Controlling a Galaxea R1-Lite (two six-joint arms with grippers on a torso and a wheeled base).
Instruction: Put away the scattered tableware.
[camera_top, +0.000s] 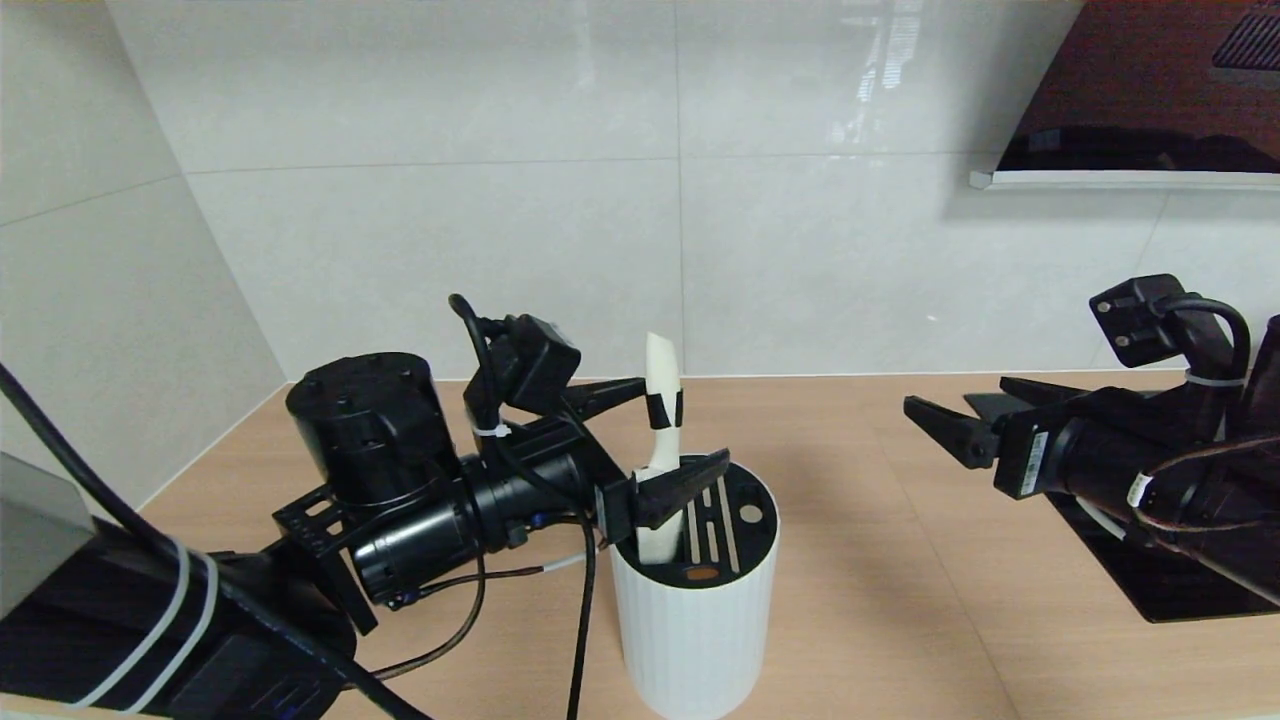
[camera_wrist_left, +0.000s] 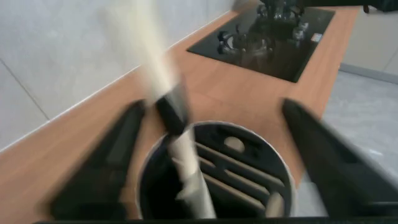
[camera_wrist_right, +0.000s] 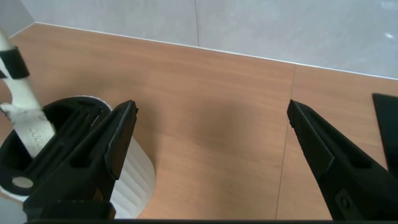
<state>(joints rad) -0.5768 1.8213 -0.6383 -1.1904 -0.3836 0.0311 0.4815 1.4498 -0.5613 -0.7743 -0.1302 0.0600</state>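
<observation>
Near the front edge of the desk stands one white ribbed holder with a slotted black top. One cream-handled utensil with a black band stands in it, blade end down and leaning slightly. I judge this piece as stowed, or nearly so. The left gripper sits at the holder's rim with its fingers spread to either side of the handle, and in the left wrist view they appear not to pinch it. What is left for this arm is likely to draw clear. Farther back toward the right edge, the right gripper hangs over bare desk, spread wide and carrying nothing. One black hob lies by the right edge. The count is one holder, one utensil, two grippers and one hob.
</observation>
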